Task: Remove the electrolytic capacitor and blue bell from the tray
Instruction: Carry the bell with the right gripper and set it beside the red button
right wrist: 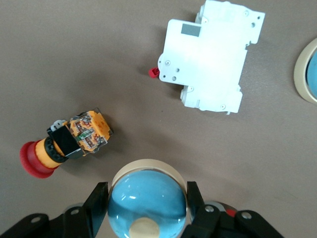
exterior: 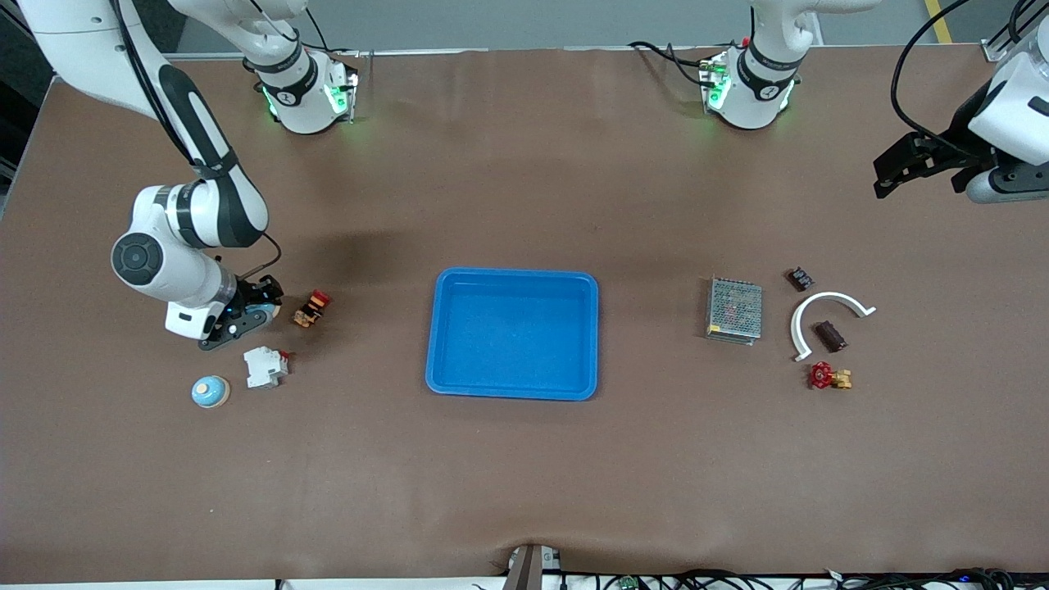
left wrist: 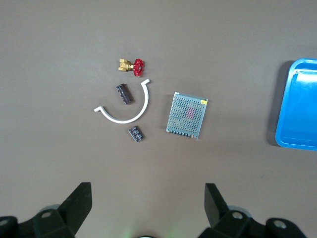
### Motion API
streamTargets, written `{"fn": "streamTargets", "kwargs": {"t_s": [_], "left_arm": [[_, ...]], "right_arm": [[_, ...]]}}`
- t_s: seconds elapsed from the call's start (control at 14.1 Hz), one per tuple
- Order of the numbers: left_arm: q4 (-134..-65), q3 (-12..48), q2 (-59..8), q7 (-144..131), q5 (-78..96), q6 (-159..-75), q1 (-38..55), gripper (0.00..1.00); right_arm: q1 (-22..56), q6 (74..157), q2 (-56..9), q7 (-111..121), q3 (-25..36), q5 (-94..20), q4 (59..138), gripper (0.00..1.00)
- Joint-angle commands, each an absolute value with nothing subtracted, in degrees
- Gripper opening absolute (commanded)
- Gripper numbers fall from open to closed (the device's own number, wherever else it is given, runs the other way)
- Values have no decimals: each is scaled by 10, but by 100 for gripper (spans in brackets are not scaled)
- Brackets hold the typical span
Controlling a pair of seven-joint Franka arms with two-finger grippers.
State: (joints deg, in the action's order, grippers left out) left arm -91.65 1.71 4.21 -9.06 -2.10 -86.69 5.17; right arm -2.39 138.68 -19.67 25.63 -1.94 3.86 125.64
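- The brown counter (exterior: 524, 475) carries everything.
- A blue tray (exterior: 513, 392) lies on it at the middle.
- Toward the right arm's end lie a red-capped push button (exterior: 311, 308), a white circuit breaker (exterior: 264, 366) and a blue bell (exterior: 211, 391).
- Toward the left arm's end lie a mesh-covered power supply (exterior: 734, 310), a small black part (exterior: 800, 279), a white curved clip (exterior: 826, 315), a dark capacitor (exterior: 830, 336) inside the clip's curve, and a red-handled brass valve (exterior: 829, 377).
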Motion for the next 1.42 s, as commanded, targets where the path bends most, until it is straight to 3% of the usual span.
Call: {"fn": "streamTargets", "kwargs": {"t_s": [0.0,0.64,0.71,0.78,0.85,1.06,1.34], "left_arm": [[-904,15,38,-84,-21,-856,54,100],[-907,18,35,-85,-21,-855,57,100],[-907,18,35,-85,-21,-855,55,100],[-909,18,35,-85,-21,-855,55,100],[-910,18,34,-85,-22,-855,54,100],[-905,18,30,-86,-22,-856,57,100],[-905,19,29,-85,-26,-856,58,100]], "right_arm": [[-38,1410,-193,262,-31,47,1274,36],[-38,1436,-218,261,-32,47,1274,41],[-38,1435,-217,261,-32,47,1274,58],[-38,1435,-216,260,-32,47,1274,88],[-44,1432,-216,260,-32,47,1274,100],[-49,1424,-208,256,-33,47,1274,100],[-32,1311,-178,221,-38,41,1226,100]]}}
